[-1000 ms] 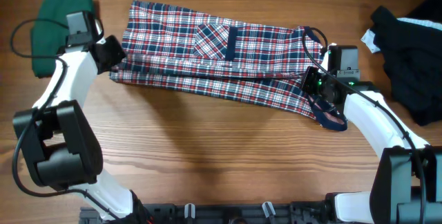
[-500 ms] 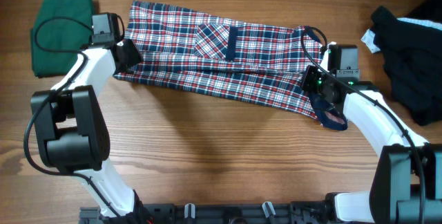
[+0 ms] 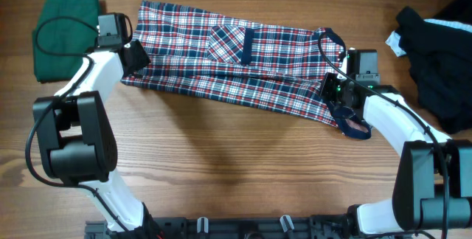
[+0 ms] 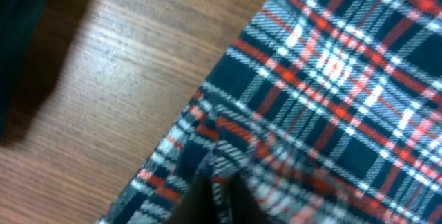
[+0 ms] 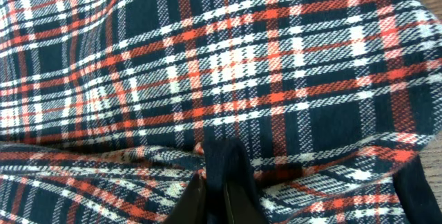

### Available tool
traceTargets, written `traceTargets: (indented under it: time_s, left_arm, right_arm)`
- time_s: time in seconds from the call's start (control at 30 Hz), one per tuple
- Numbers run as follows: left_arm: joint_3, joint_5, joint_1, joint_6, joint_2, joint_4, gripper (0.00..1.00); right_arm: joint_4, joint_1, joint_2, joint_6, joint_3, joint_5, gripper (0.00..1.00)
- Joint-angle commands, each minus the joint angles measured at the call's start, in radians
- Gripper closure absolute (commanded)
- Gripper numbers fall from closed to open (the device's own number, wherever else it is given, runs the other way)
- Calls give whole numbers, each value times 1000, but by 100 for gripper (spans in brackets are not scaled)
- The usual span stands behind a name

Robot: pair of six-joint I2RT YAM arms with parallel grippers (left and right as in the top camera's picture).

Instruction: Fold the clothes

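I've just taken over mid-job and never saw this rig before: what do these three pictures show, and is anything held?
Two white robot arms work at a wooden table. The wide picture looks straight down from above; the two close-ups come from a camera on each wrist, dark fingertips at the bottom edge. A plaid dress lies spread across the middle, a green garment lies at the left, a black garment is heaped at the right. The left claw is slightly open, closing at the dress's left edge; the right claw is closed on its right end, by the navy trim.
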Motion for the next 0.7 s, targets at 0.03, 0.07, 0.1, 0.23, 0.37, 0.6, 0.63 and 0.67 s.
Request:
traceTargets:
  time_s: [0.03,0.07,0.1,0.23,0.37,0.6,0.63,0.67]
  left_arm:
    - [1,-17,5,-2,7,18,96]
    - [1,-17,5,-2,7,21,96]
    - [1,-17,5,-2,7,26,96]
    - [1,-17,5,-2,7,45,96]
    - [1,-17,5,-2,7,70,96]
    - [1,-15,5,-5,7,108,96]
    - [1,0,5,-5,7,121,96]
    - [1,14,5,-5,7,128,96]
  right_arm:
    - [16,-7,19,-18,17,33,94]
    - [20,-7,20,-17,17,33,94]
    - [26,-7,25,-17,17,32,88]
    - [45,-7,43,-16,17,32,58]
    - [50,-7,68,-9,17,31,26]
    - [50,-7,71,-9,16,28,14]
    - [50,-6,71,-9,16,28,12]
    - [49,-6,71,-9,16,27,11]
